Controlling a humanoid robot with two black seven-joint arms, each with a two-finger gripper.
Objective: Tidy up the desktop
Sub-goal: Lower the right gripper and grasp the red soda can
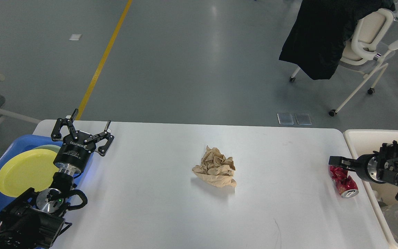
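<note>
Head view: white worktop [157,207] filling the lower frame, rounded far corners, far edge running across at mid height with grey floor beyond. Crumpled brown paper [216,172] lying near the centre, bare surface all round it on every side. Crushed red can [343,181] lying close to the right edge, just beside the cream bin [361,138] that stands against that edge; clear plastic visible in the bin's near corner. Right gripper [337,162] reaching in low from the right over the bin's rim, at the can's far end; seen dark and end-on, so cannot tell whether the fingers are apart or together, nor whether touching the can. Left gripper [81,129] raised near the far left corner, fingers [58,127] spread wide apart, holding nothing. Blue tray [2,155] beside the left edge, carrying a yellow plate [22,171] atop a pale green one. Wide clear stretch of worktop between left gripper and paper, and between paper and can. Office chair [368,38] draped with a black garment [320,34] well behind, on the floor.
</note>
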